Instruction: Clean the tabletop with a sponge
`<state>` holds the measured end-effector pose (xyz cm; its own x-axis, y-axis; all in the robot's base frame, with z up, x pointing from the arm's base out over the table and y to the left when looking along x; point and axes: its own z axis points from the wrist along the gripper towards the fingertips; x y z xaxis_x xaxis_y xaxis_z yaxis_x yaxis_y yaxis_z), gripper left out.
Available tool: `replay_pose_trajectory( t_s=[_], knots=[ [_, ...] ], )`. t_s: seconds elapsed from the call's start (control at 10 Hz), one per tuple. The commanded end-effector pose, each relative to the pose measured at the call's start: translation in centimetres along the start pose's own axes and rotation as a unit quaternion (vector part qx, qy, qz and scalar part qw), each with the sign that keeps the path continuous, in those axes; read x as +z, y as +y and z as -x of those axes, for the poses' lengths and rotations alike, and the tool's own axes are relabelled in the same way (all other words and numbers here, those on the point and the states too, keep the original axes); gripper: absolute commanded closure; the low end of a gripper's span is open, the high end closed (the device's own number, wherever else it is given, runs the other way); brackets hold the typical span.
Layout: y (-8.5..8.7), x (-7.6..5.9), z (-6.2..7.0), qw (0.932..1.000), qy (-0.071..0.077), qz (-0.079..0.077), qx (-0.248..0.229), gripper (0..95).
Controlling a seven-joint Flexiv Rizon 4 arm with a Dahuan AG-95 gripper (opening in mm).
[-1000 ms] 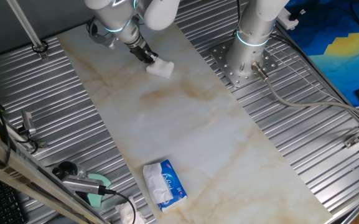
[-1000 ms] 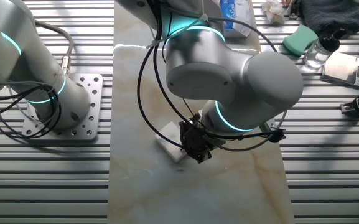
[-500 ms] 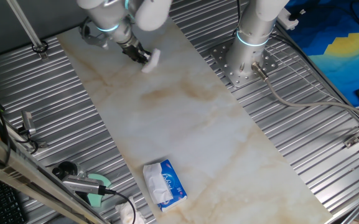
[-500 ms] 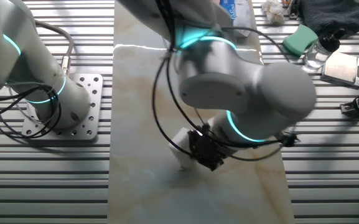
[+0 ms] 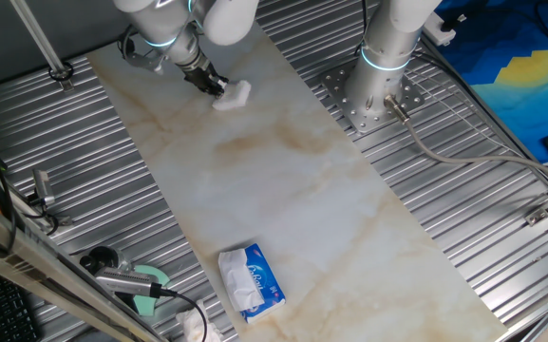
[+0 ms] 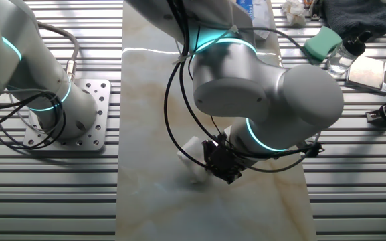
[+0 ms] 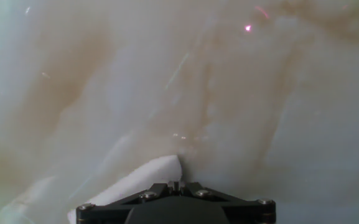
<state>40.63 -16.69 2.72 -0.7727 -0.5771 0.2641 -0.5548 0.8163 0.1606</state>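
Note:
The tabletop (image 5: 283,180) is a long white marble-look slab with tan veins. The sponge (image 5: 233,95) is a small white block lying pressed on the slab near its far end. My gripper (image 5: 218,87) is shut on the sponge and tilted down onto it. From the other side the sponge (image 6: 191,154) sticks out to the left of the gripper (image 6: 211,161), under the big arm joint. In the hand view the sponge (image 7: 135,180) pokes out ahead of the gripper (image 7: 176,185) against the glossy tabletop (image 7: 229,99).
A blue-and-white tissue pack (image 5: 252,278) lies on the slab's near end. A crumpled tissue (image 5: 193,326) and a green item (image 5: 150,296) sit on the ribbed metal beside it. A second arm's base (image 5: 378,81) stands right of the slab.
The gripper slid the sponge along the slab toward its far left end, then shifted only slightly in the last half second. The sponge stays held.

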Motion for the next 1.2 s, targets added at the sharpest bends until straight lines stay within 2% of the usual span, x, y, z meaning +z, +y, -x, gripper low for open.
replay_pose_trajectory(
  t_s=[0.1, 0.2, 0.7, 1.0, 1.2],
  knots=[
    [0.0, 0.0, 0.0, 1.0, -0.002, 0.0, -0.006, 95.0],
    [0.0, -0.1, 0.0, 0.9999, -0.002, -0.001, -0.012, 76.0],
    [-0.4, -1.0, 0.1, 0.9998, 0.0, -0.002, -0.022, 76.0],
    [-0.1, -1.7, -0.1, 0.9998, 0.003, -0.003, -0.022, 76.0],
    [0.4, -1.9, -0.3, 1.0, 0.002, -0.001, -0.005, 76.0]
  ],
)
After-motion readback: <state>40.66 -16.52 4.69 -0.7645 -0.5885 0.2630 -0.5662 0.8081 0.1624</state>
